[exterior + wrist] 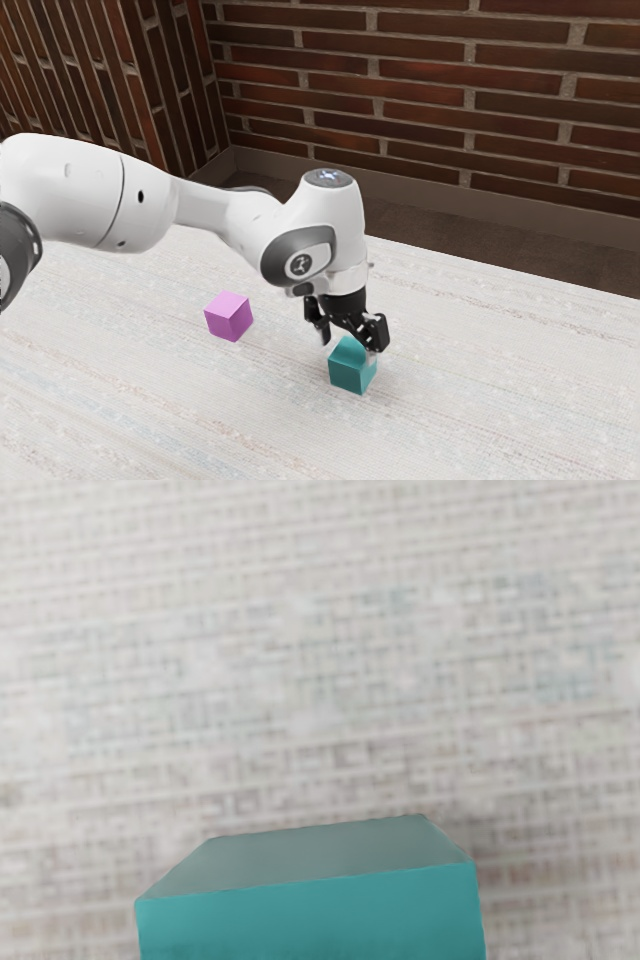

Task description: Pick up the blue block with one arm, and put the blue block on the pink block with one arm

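Note:
The blue block, a teal-blue cube, rests on the pale table a little right of centre in the exterior view. My black gripper hangs directly over it, open, with one finger on each side of the block's top and a small gap at both. In the wrist view the blue block lies just under my hand. The pink block, a magenta cube, sits on the table to the exterior view's left of the blue one, about two block widths away and untouched.
The pale woven tabletop stretches bare toward the exterior view's right and front. Brick walls stand behind the table's far edge. My white arm reaches in from the exterior view's left, above the pink block.

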Robot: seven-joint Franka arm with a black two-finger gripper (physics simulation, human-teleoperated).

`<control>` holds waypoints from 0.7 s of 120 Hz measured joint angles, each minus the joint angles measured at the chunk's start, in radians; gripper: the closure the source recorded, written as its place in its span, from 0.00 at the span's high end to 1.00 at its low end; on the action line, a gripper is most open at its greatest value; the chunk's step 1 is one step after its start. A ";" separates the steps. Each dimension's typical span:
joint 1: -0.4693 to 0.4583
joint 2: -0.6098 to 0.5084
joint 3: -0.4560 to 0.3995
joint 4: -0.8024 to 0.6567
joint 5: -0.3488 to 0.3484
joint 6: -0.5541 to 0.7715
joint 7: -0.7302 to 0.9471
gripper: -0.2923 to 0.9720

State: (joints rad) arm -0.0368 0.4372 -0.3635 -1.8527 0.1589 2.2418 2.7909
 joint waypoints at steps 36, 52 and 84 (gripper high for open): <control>0.002 0.014 0.000 0.010 -0.003 0.003 -0.022 0.77; 0.004 0.026 0.001 0.010 -0.001 0.005 -0.038 0.77; 0.006 0.050 0.000 0.012 0.051 0.011 -0.058 0.77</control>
State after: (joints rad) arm -0.0309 0.4877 -0.3635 -1.8412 0.2097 2.2524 2.7325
